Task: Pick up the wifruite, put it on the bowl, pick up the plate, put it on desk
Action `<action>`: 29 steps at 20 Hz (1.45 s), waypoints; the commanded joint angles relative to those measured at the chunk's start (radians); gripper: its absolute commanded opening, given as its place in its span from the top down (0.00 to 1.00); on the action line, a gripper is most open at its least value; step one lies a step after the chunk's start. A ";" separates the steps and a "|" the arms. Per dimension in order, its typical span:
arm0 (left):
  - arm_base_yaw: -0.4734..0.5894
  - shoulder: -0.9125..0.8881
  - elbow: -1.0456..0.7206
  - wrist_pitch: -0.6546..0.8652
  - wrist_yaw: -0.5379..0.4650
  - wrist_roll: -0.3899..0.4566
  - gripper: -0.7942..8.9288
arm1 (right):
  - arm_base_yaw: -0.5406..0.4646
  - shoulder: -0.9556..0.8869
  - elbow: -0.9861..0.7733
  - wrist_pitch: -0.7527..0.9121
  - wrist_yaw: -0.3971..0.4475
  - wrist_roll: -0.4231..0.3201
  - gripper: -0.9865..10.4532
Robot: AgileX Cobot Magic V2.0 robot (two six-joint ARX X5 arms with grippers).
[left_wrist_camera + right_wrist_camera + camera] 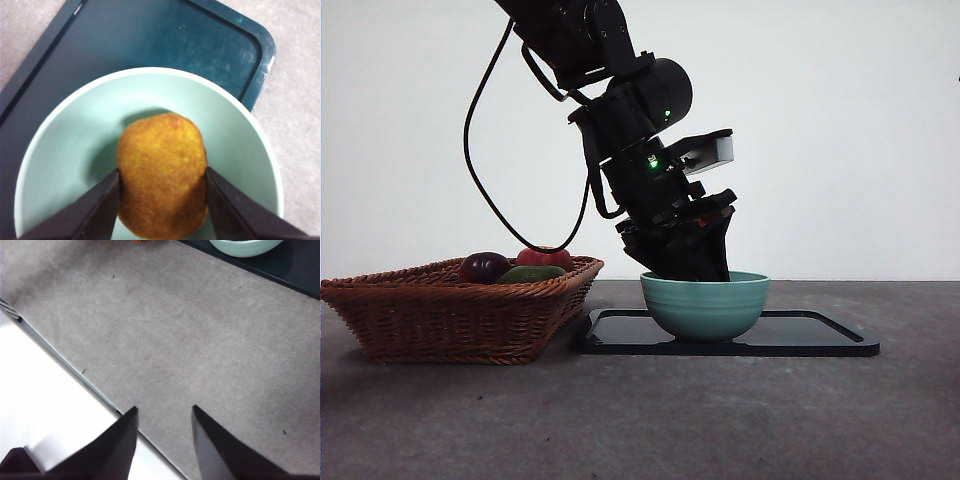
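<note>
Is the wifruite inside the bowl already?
Inside: the wifruite sits between the left gripper jaws, within the bowl rim. Whether it touches the bottom, cannot tell.

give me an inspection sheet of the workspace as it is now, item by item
surface: dark grey desk, mottled
job's things: wifruite between the left gripper's jaws over the mint-green bowl; bowl stands on the black tray
clutter: wicker basket beside the tray, holding a dark purple fruit, a red fruit and a green item
grippers: left gripper closing on the wifruite, down in the bowl; right gripper open above bare desk, apart
cables: black cable looping from the arm
surroundings: plain white wall
</note>
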 commanded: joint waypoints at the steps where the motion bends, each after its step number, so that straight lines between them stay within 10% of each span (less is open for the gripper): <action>1: -0.010 0.033 0.029 0.004 -0.002 0.004 0.72 | 0.006 0.002 0.010 0.004 0.000 0.003 0.76; 15: 0.031 0.018 0.440 -0.298 0.082 -0.106 0.74 | 0.006 0.002 0.010 0.005 0.013 -0.002 0.76; 29: 0.233 -0.465 0.476 -0.605 0.084 -0.201 0.74 | 0.006 0.002 0.010 0.014 0.043 -0.021 0.76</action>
